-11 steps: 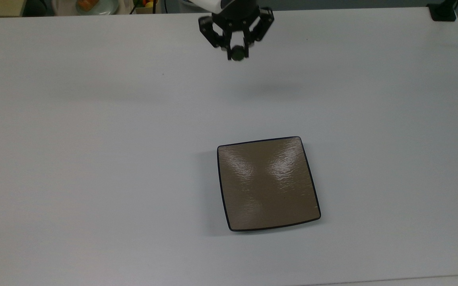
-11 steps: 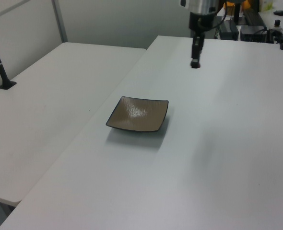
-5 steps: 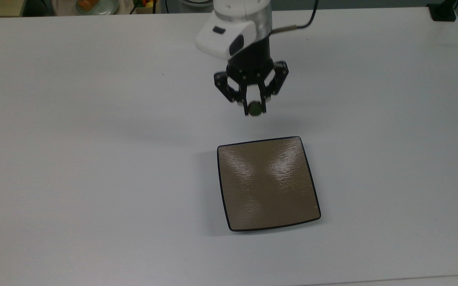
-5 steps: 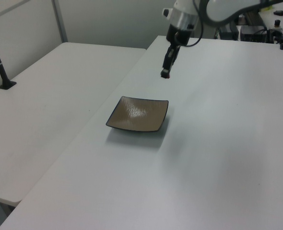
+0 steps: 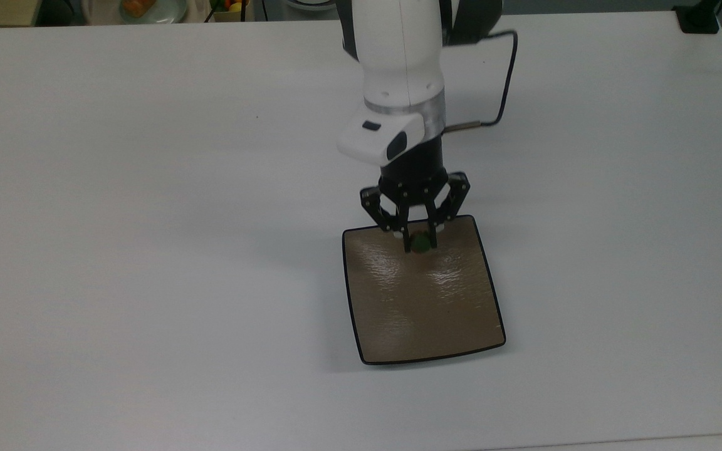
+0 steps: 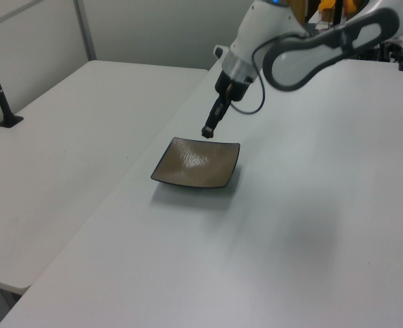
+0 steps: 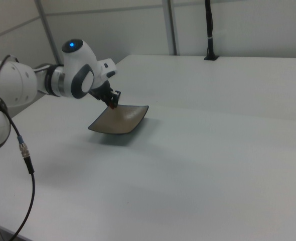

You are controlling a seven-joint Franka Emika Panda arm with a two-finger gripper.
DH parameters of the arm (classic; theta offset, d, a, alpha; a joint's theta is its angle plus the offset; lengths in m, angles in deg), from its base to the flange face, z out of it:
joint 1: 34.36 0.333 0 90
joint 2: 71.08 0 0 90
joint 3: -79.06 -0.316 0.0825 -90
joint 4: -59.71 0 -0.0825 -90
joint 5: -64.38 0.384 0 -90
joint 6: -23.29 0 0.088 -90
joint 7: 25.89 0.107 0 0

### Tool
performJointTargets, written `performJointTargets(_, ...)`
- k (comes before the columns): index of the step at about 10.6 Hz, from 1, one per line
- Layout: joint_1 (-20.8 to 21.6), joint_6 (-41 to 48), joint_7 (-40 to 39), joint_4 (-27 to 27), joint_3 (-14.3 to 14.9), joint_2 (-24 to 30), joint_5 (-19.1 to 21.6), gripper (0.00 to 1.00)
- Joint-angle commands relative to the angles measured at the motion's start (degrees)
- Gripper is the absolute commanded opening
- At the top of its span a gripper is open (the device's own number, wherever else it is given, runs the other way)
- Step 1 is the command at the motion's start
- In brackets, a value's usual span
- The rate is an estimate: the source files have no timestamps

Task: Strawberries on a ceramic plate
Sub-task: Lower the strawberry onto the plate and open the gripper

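A square, glossy tan-brown ceramic plate (image 5: pixel 423 307) (image 6: pixel 196 164) (image 7: pixel 119 121) lies on the white table. My gripper (image 5: pixel 420 245) (image 6: pixel 207 132) (image 7: pixel 112 105) hangs over the plate's far edge in the top view, shut on a tiny strawberry (image 5: pixel 420 243) whose green cap faces the top camera. A bit of red shows at the fingertips in the right view. The strawberry is held well above the plate's surface, not resting on it.
A wide white table (image 5: pixel 148 250) surrounds the plate. A second white table (image 6: pixel 58 137) stands to the left view's left, with a black post (image 6: pixel 0 96) on it. A black clamp (image 5: pixel 698 19) sits at the top view's upper right corner.
The arm has carried the strawberry from the far side of the table toward the plate. It now hangs lower, over the plate's far edge. The plate has not moved.
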Motion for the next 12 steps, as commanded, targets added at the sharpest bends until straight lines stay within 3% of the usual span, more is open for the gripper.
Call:
performJointTargets(1, 1.51, -7.3, -0.61, 1.4, 0.33, -5.82, -0.27, 0.02)
performJointTargets(5, 1.61, -14.42, -0.52, 1.4, -0.64, -9.97, -2.21, 0.02)
performJointTargets(6, 1.61, -16.17, -0.52, 1.4, -0.64, -10.33, -2.21, 0.09)
performJointTargets(7, 1.52, -16.63, -0.52, 1.31, -0.64, -10.42, -2.21, 0.37)
performJointTargets(8, 1.43, -16.63, -0.52, 1.31, -0.64, -10.42, -1.95, 0.74)
performJointTargets(9, 1.34, -16.63, -0.61, 1.31, -0.64, -10.24, -2.29, 1.0)
performJointTargets(12, 1.25, -16.2, -0.78, 0.7, -0.64, -6.66, -2.39, 1.0)
